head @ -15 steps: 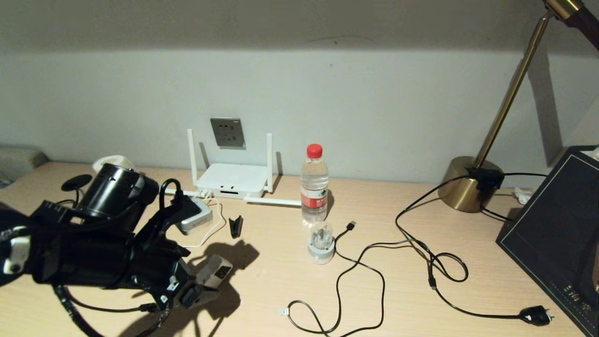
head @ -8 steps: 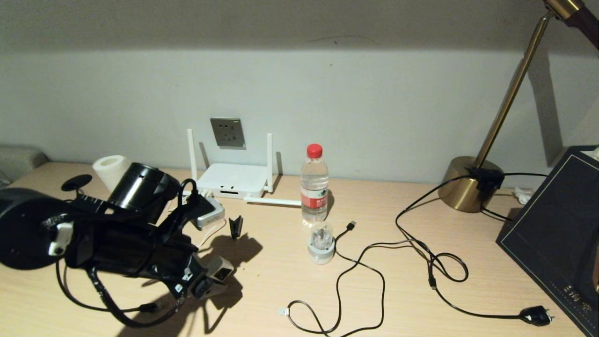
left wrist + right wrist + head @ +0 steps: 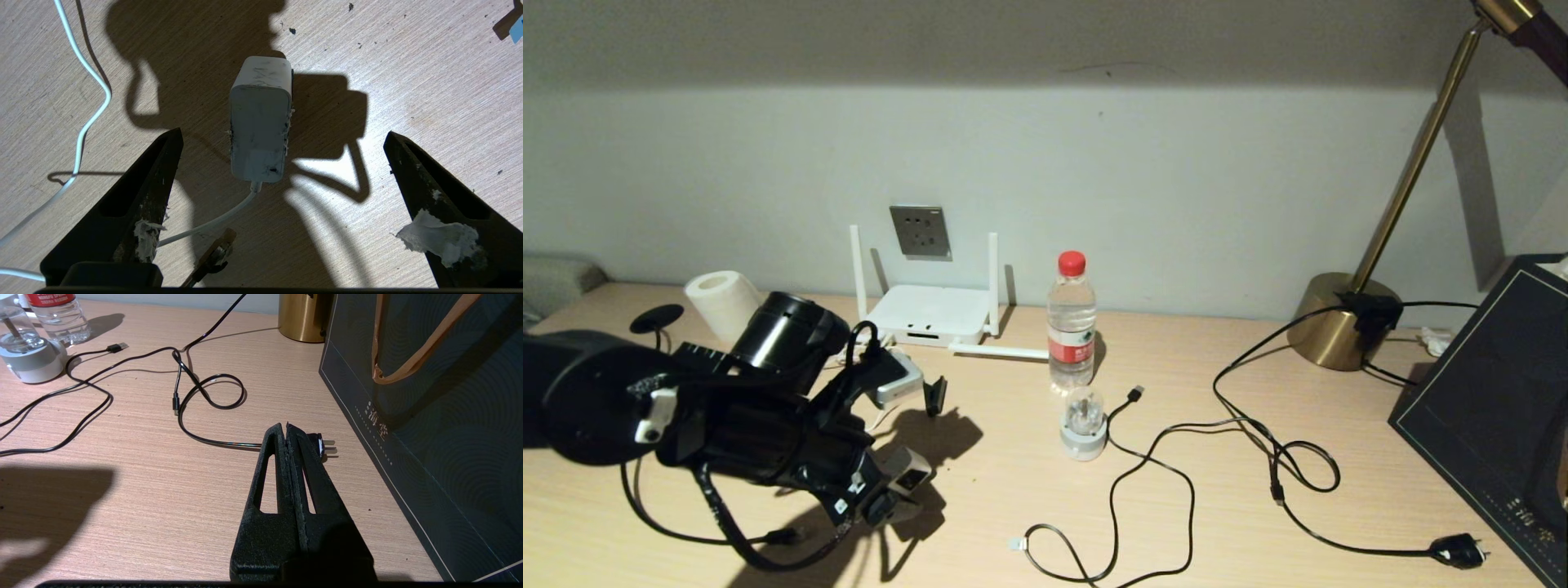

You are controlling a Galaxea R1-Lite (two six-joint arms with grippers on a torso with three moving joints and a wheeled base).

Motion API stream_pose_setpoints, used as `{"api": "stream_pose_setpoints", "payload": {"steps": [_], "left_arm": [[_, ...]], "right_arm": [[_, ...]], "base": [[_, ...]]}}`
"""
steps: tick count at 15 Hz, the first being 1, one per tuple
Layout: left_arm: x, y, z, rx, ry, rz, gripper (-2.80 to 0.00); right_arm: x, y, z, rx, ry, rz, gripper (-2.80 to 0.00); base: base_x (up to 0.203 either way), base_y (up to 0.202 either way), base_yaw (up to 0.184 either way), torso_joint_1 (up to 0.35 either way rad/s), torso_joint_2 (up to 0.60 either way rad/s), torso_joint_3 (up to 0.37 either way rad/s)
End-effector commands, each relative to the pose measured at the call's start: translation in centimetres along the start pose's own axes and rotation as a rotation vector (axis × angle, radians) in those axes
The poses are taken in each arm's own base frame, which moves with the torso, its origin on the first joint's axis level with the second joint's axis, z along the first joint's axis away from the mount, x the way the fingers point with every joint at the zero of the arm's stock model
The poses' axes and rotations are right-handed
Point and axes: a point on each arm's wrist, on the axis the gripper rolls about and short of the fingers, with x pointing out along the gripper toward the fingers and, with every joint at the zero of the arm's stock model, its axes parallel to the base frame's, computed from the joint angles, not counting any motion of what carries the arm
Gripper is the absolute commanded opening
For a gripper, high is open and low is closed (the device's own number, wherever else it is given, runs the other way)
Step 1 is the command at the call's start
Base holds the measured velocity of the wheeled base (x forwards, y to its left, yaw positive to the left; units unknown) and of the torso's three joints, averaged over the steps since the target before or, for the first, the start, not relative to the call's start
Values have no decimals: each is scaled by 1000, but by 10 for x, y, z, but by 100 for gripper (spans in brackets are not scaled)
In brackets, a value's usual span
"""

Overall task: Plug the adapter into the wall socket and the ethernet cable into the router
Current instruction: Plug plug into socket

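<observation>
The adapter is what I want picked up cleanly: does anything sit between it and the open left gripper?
Nothing visible does. The adapter lies on bare desk between the spread fingers of the left gripper; its white cord trails back toward the wrist.

my left hand [image 3: 282,134] spread wide over the worktop [image 3: 408,61], white adapter [image 3: 260,122] lying between the fingers, untouched, cord [image 3: 81,134] looping alongside
</observation>
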Motion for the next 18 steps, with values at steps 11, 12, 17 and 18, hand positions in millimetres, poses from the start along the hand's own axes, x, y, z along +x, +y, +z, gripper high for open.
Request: {"api": "stream_pose_setpoints", "payload": {"steps": [11, 12, 17, 18], "left_arm": [[19, 0, 0, 45, 20, -36, 0], [20, 1, 1, 46, 10, -39, 0], [24, 1, 0, 52, 19, -44, 0], [24, 2, 0, 55, 20, -42, 0]], "right_arm": [[0, 0, 0, -1, 1, 0, -280], [0, 0, 0, -1, 1, 0, -280], [0, 0, 0, -1, 1, 0, -280], [0, 0, 0, -1, 1, 0, -280]], "base": [[0, 0, 0, 0, 0, 0], [0, 0, 0, 0, 0, 0], [0, 0, 0, 0, 0, 0], [0, 0, 0, 0, 0, 0]]}}
